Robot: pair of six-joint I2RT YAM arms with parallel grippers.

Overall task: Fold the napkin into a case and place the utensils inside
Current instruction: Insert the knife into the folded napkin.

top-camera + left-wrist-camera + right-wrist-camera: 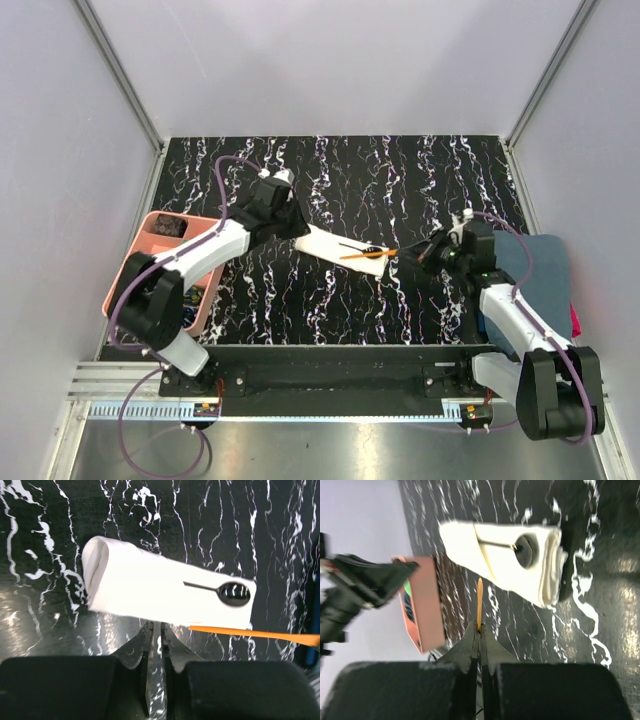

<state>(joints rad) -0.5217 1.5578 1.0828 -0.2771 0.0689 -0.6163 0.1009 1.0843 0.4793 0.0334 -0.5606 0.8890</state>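
the pink tray [126, 262], behind the left pincer [156, 628], holds dark items [166, 225] too small to name. the cream case [150, 587] holds the black spoon [220, 590], its bowl poking out. the right pincer [479, 628] is pressed together on the orange stick [479, 602], whose tip reaches the case's edge ahead of it. the left pincer's jaws stand a thin slit apart, gripping nothing, with the case just ahead.

Open tabletop [400, 170] beyond case [325, 243]; tray [140, 245] at left
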